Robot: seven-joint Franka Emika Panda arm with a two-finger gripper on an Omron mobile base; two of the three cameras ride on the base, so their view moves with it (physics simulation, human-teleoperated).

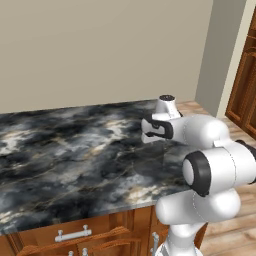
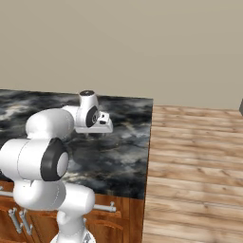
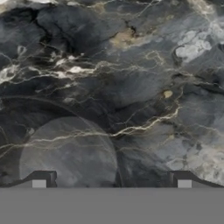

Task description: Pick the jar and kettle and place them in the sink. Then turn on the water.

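No readable labels or writing. Bench [image 1: 65, 150] of black marble with grey and gold veins, over wooden cabinets [image 1: 100, 237] with metal handles; beige wall [image 1: 100, 50], plank floor [image 2: 194, 161] at 3 o'clock. Pincer [image 3: 111, 183] wide, empty, hanging above a see-through jar on the marble. Kettle, sink not visible here.

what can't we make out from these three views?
- Gripper: fingertips barely rise at the hand view's bottom edge; both base views see the hand from the side.
- Countertop: cut off by the left edge in both base views.
- Cabinet fronts: cut off by the bottom edge, arm overlaps them.
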